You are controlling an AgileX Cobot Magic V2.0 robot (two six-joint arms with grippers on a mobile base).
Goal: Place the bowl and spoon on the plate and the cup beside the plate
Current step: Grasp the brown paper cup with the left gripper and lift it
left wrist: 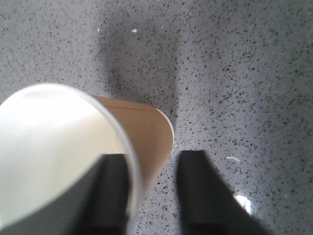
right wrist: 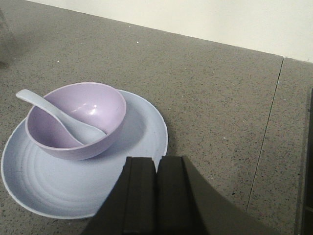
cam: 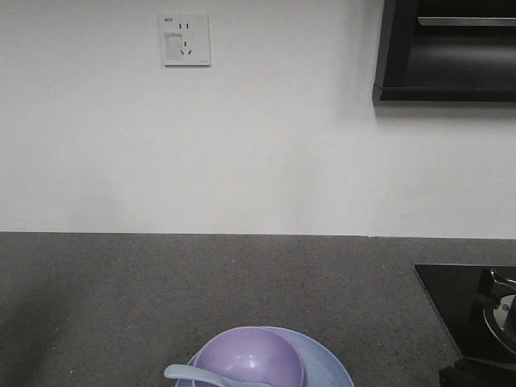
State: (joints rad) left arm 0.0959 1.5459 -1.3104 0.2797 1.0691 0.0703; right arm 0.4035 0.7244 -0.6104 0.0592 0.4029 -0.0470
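Observation:
The brown paper cup (left wrist: 144, 134) stands on the speckled counter in the left wrist view, its white inside filling the lower left. My left gripper (left wrist: 154, 169) is open astride the cup's wall, one finger (left wrist: 112, 191) inside the rim and the other finger (left wrist: 203, 191) outside, clear of the cup. The lavender bowl (right wrist: 93, 105) sits on the pale blue plate (right wrist: 142, 129), and the spoon (right wrist: 58, 117) lies in the bowl with its handle over the left rim. My right gripper (right wrist: 157, 164) is shut and empty, high above the counter, well to the right of the plate. The bowl (cam: 250, 355), spoon (cam: 189, 374) and plate (cam: 329, 367) also show at the front view's bottom edge.
A black stove top (cam: 468, 306) lies at the counter's right end. A white wall with a socket (cam: 185, 39) backs the counter, and a dark cabinet (cam: 447, 52) hangs at the upper right. A seam (right wrist: 266, 132) runs across the counter right of the plate.

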